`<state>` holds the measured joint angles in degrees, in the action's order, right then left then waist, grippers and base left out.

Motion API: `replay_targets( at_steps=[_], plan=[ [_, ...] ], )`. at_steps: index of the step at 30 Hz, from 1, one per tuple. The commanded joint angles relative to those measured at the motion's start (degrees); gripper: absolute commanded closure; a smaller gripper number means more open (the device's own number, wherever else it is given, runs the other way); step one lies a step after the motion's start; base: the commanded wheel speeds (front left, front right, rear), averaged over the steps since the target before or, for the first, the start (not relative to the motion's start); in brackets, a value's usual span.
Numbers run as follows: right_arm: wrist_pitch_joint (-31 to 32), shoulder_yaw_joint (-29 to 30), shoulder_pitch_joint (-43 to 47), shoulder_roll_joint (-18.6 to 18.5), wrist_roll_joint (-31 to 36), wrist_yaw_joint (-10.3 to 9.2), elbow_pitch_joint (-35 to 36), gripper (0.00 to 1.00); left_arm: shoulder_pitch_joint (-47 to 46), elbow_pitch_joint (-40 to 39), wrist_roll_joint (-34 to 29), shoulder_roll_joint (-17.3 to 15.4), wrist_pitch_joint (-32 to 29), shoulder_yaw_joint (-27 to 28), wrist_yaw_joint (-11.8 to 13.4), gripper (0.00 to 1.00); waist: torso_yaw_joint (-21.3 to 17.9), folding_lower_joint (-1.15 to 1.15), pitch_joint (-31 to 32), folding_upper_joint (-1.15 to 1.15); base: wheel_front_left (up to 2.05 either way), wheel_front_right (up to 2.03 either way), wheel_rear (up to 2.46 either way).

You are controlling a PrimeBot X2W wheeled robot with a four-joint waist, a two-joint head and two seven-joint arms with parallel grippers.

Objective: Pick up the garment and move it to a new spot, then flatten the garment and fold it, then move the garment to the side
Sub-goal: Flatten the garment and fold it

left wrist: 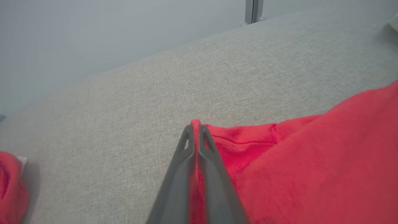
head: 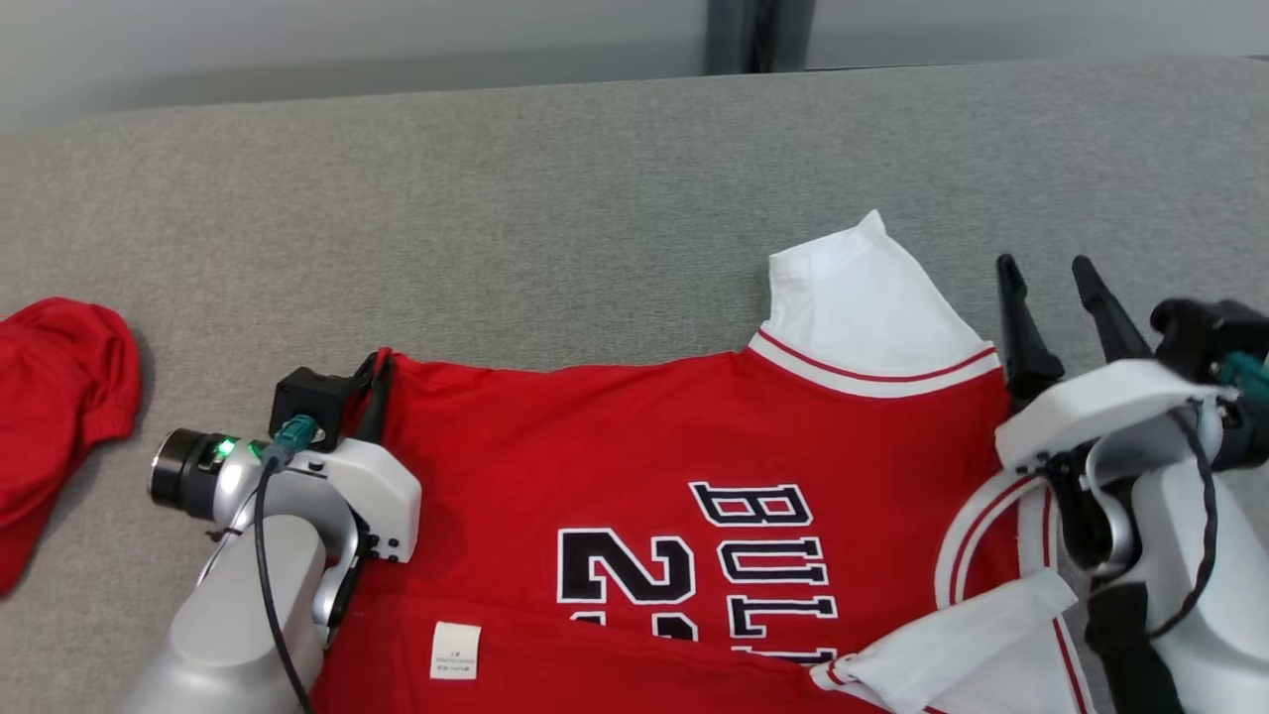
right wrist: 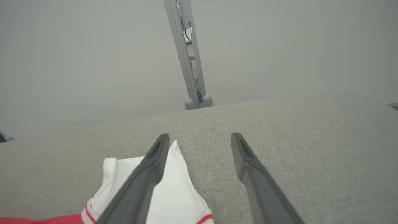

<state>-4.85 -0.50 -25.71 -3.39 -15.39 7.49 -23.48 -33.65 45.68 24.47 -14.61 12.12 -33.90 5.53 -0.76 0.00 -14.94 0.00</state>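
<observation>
Red jersey (head: 595, 436) lies spread on the grey surface (head: 595, 198), long axis left to right. Left gripper (left wrist: 195, 129) at the jersey's left corner — fingers pinching red hem. Right gripper (right wrist: 200, 140) just off the jersey's right edge, right of its white sleeve (right wrist: 183, 193) — fingers spread, empty. Judged the nearer arm for that end.

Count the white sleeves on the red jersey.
2. One sleeve lies flat beyond the jersey, left of the right gripper; the other is crumpled at the head view's lower right, partly cut off.
</observation>
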Motion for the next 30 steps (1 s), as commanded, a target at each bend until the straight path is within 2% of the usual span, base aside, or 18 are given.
replay_targets(
  at_steps=[1, 5, 10, 18, 26, 28, 30],
  plan=[
    [1.24, 0.48, -2.39, -0.78, -0.67, 0.01, -1.48, 0.00, -1.47, -0.54, -0.40, 0.28, 0.29, -0.21, -0.18, 1.00, 2.07, 0.00, -1.09, 0.00, 0.00, 0.00, 0.00],
    [6.18, 0.98, -9.42, -2.41, -1.89, 0.01, -9.38, 0.00, -2.23, -1.83, -0.75, 1.76, 0.33, -1.28, -0.39, 1.00, 4.98, 0.00, -2.25, 0.00, 0.00, 0.00, 0.00],
    [9.86, -1.20, -16.45, -5.40, -1.20, 0.00, -18.40, 0.00, -3.76, -2.26, -1.02, 3.25, 0.30, -2.43, -1.01, 1.00, 7.89, 0.00, -3.64, 0.00, 0.00, 0.00, 0.00],
    [11.05, -5.37, -23.92, -7.50, -0.69, 0.00, -28.48, 0.00, -5.22, -1.32, -1.21, 4.93, 0.76, -3.57, -1.41, 1.00, 9.91, 0.00, -5.93, 0.00, 0.00, 0.00, 0.00],
    [10.21, -8.80, -27.82, -8.10, -2.23, 0.00, -34.55, 0.00, -6.22, 0.30, -0.94, 5.74, 1.55, -4.09, -1.91, 1.00, 10.54, 0.00, -6.97, 0.00, 0.00, 0.00, 0.00],
    [10.35, -9.61, -28.37, -8.12, -3.02, 0.00, -35.69, 1.00, -6.63, 0.65, -0.91, 5.84, 1.66, -4.19, -2.06, 1.00, 10.67, 0.00, -7.06, 0.00, 0.00, 0.00, 0.00],
    [9.73, -10.68, -28.79, -8.36, -3.62, 0.00, -36.22, 1.00, -6.95, 1.06, -0.81, 5.97, 1.89, -4.24, -2.19, 1.00, 10.75, 0.00, -7.11, 0.00, 0.00, 0.00, 0.00]
  ],
)
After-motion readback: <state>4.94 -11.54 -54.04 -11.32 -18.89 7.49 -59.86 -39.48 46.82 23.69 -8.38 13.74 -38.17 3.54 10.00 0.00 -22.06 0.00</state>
